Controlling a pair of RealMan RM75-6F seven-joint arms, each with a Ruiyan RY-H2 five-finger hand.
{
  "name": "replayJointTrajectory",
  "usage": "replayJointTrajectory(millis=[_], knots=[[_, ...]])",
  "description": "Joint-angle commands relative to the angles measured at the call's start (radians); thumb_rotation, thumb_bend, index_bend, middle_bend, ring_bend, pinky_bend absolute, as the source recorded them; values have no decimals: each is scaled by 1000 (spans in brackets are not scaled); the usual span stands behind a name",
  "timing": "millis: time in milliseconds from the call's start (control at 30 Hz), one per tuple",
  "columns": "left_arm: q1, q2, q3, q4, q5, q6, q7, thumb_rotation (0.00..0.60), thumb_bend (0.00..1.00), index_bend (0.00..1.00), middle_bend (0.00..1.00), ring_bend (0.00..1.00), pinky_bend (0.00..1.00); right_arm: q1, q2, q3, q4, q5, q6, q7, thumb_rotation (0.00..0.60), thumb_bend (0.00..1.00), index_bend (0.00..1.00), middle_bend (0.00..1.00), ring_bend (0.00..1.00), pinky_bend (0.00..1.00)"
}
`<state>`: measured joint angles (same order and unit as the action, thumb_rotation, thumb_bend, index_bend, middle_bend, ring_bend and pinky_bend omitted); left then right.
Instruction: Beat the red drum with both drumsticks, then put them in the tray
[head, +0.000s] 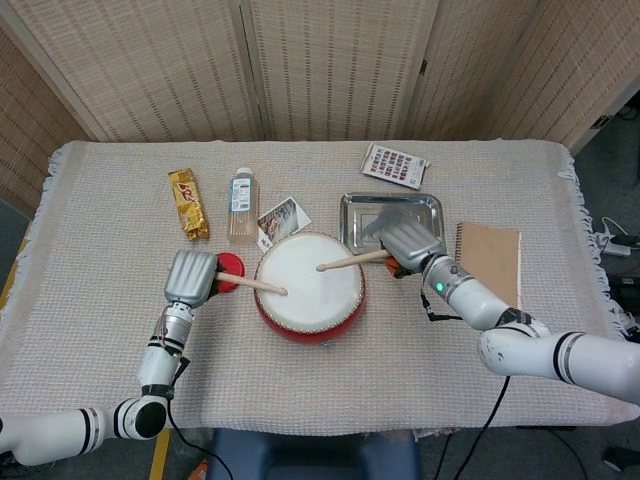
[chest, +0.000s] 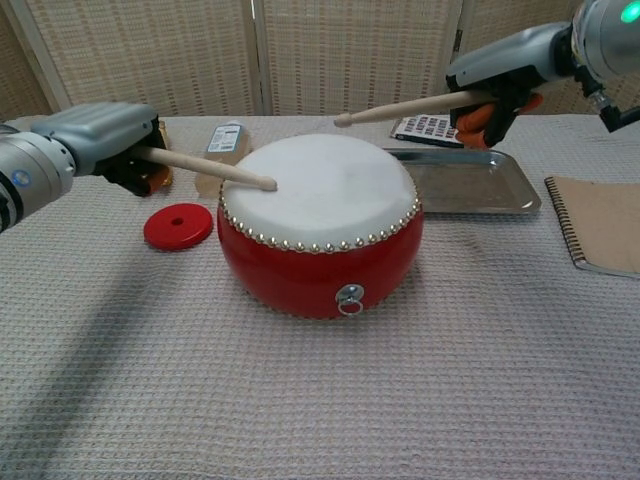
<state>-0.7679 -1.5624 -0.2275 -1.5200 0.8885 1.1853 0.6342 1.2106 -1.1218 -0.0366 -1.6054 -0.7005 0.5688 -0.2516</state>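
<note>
Mid-beat. Left hand (chest: 105, 140) clamped on left drumstick (chest: 210, 168), tip down on the white head of the red drum (chest: 318, 235), frame centre. Right hand (chest: 500, 80) gripping right drumstick (chest: 410, 105), tip raised clear above the skin, upper right. Tray (chest: 505, 195) just right of drum, holding nothing. Drumming in progress by the look of it; both sticks yet to go in tray.

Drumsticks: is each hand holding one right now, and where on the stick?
Yes. The left hand grips one drumstick by its butt end; the right hand grips the other drumstick likewise.
</note>
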Motion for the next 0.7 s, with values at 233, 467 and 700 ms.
replayJointTrajectory(millis=[233, 467, 700], knots=[[24, 80, -40, -102, 38, 43, -50, 600, 739, 1000, 1000, 991, 1000, 44, -113, -70, 105, 92, -24, -81, 600, 734, 1000, 1000, 1000, 1000], [2, 6, -4, -21, -8, -17, -18, 600, 740, 1000, 1000, 990, 1000, -7, 10, 48, -28, -20, 48, 26, 600, 734, 1000, 1000, 1000, 1000], [1, -9, -9, 0, 5, 8, -7, 600, 740, 1000, 1000, 991, 1000, -14, -9, 36, 7, -23, 14, 16, 600, 734, 1000, 1000, 1000, 1000]])
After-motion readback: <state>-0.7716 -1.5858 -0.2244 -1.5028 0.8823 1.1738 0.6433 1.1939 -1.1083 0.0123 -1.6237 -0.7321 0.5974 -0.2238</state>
